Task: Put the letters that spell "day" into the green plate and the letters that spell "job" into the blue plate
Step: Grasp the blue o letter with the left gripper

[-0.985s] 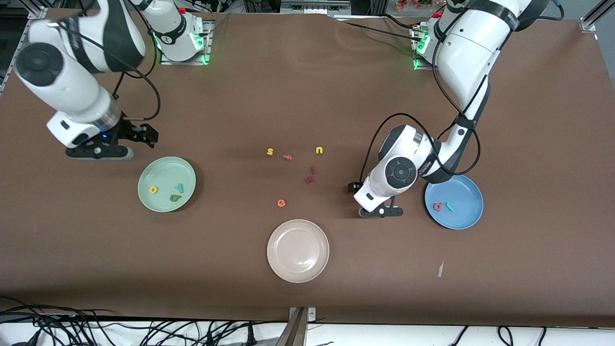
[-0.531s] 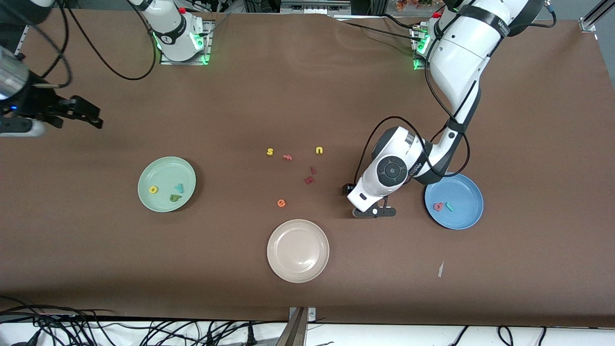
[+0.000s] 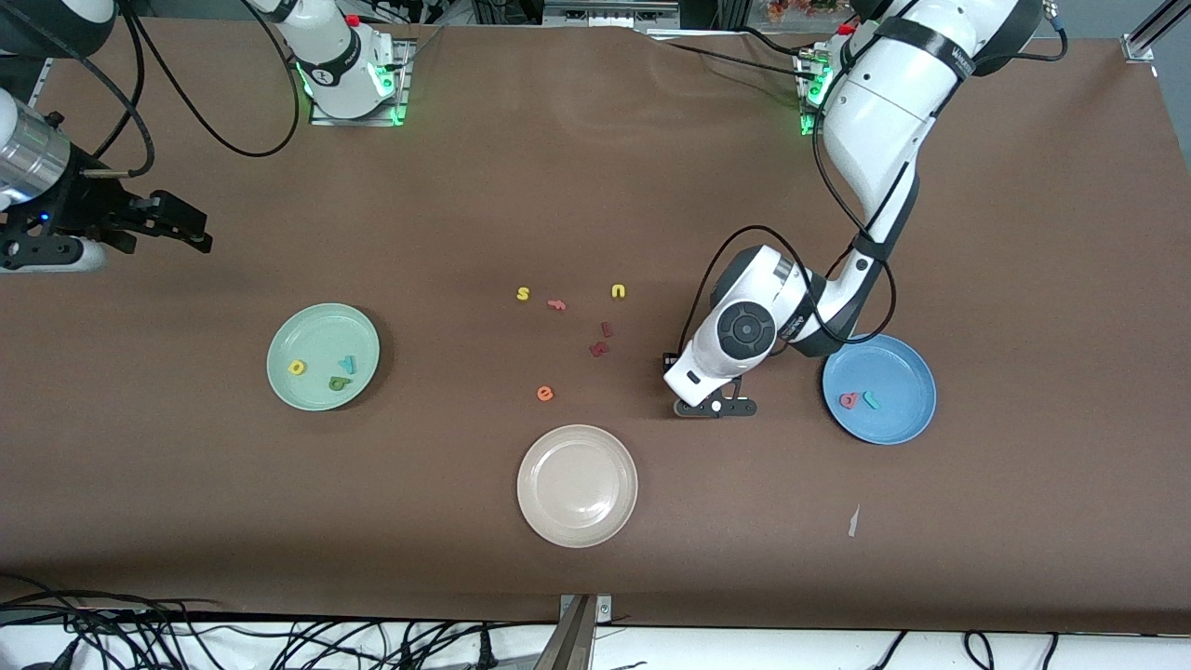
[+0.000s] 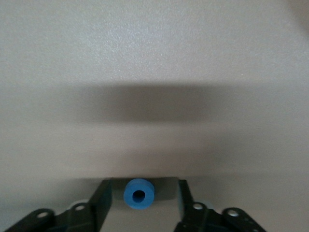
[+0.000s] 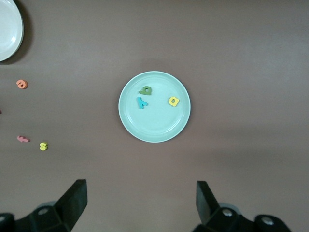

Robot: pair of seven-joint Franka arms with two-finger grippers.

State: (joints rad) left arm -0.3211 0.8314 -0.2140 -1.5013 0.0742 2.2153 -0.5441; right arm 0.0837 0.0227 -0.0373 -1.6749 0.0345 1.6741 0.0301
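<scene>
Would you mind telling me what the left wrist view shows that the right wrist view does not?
Only the left wrist view shows the blue "o" lying on the table between the left gripper and its fingers, which stand apart from it. Only the right wrist view shows the green plate holding the "a", "d" and "y", with the right gripper open. Both show the brown table.

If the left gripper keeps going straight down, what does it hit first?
Probably the blue "o", lying on the table between the left gripper's parted fingers, then the table itself; the remaining height is unclear.
</scene>
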